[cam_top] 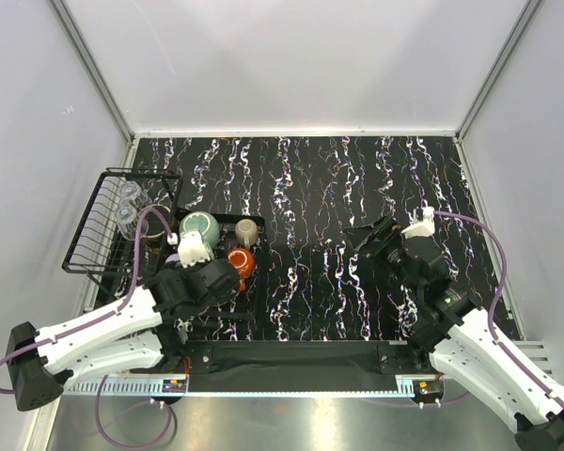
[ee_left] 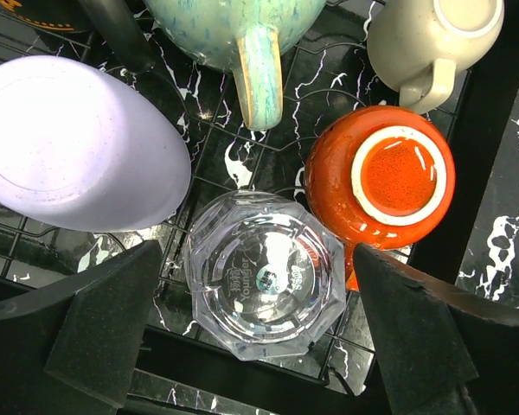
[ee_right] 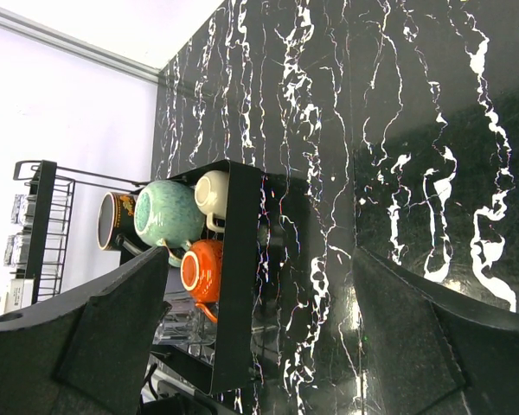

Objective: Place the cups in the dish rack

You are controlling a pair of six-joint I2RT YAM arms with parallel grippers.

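Observation:
The black dish rack [cam_top: 85,235] stands at the table's left. In the left wrist view a clear glass [ee_left: 265,275] stands upside down on the rack wires [ee_left: 216,164], between the fingers of my open left gripper [ee_left: 259,333], with a small gap on each side. Around it are the lavender cup [ee_left: 73,143], teal mug [ee_left: 242,35], olive-beige mug [ee_left: 432,35], red cup [ee_left: 385,177] and part of the dark mug [ee_left: 35,10]. Two more clear glasses [cam_top: 127,202] sit in the raised basket end. My right gripper [cam_top: 371,240] is open and empty over the table.
The right wrist view shows the rack's tray wall [ee_right: 233,259] with the teal mug [ee_right: 169,214] and red cup [ee_right: 203,270] behind it. White walls enclose the black marbled table [cam_top: 357,188]. A metal rail [cam_top: 291,376] runs along the near edge.

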